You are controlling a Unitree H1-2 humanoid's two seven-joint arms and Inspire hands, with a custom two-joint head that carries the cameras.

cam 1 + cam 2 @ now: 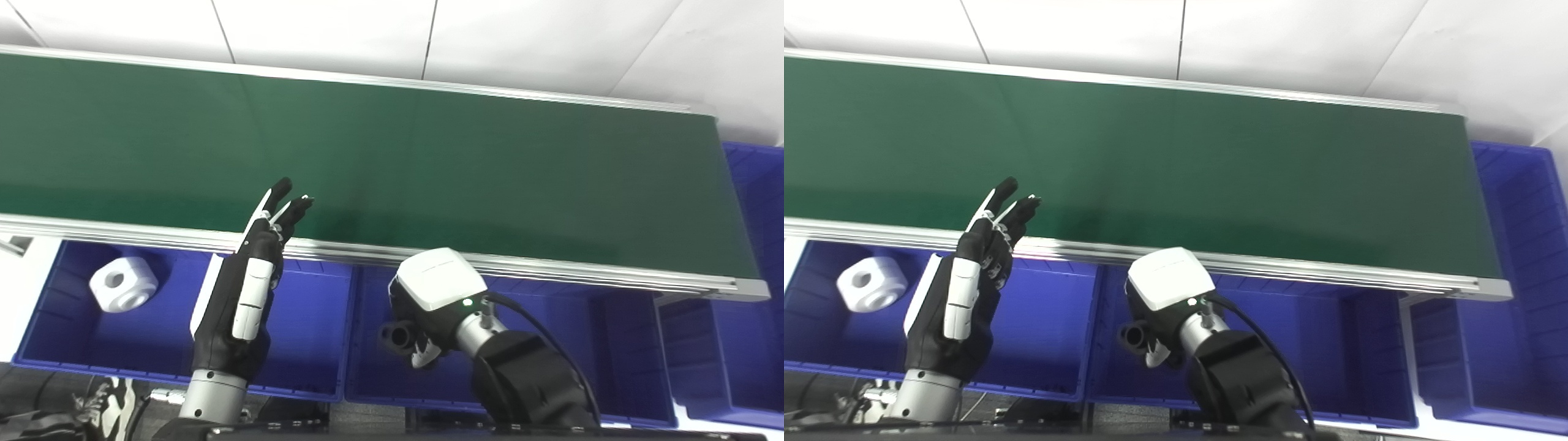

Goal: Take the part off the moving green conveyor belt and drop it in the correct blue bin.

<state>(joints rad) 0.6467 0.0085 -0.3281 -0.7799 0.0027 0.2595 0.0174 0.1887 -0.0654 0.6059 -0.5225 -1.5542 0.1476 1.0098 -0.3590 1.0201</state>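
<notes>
The right hand held a dark part over the middle bin; the left hand waited with fingers spread.

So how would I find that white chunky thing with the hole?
Find the long green conveyor belt, then the row of blue bins in front. The white part lies in the leftmost bin, left of the left hand. No other bin shows anything white.
</notes>
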